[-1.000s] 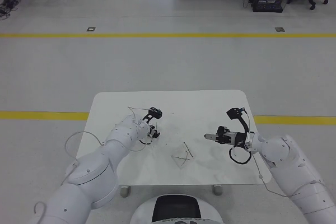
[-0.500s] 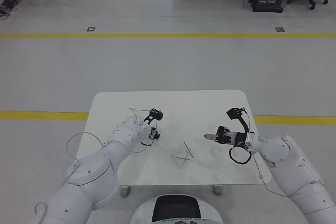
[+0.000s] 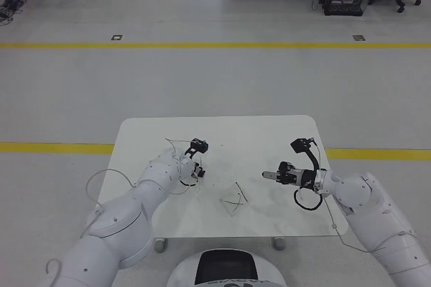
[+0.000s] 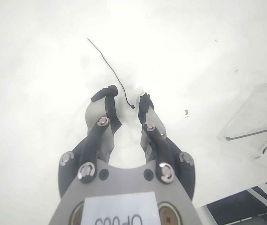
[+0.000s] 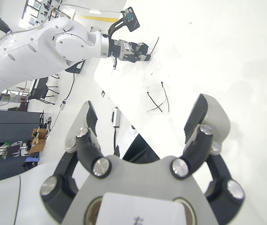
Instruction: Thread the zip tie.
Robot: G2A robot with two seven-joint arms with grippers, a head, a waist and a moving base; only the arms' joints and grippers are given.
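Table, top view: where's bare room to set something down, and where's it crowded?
Bare: the table beyond both grippers, and the gap between left gripper and right gripper. Crowded: the near middle, where a clear tray holds zip ties, and by the left gripper, where a loose zip tie lies.

Print inspection: the left label, white, sits on the base plate of my left gripper, at nine o'clock on the table. Its characters are cut off and I cannot read them whole. My right gripper, at three o'clock, carries the right label, also white, with one partial mark, unreadable.
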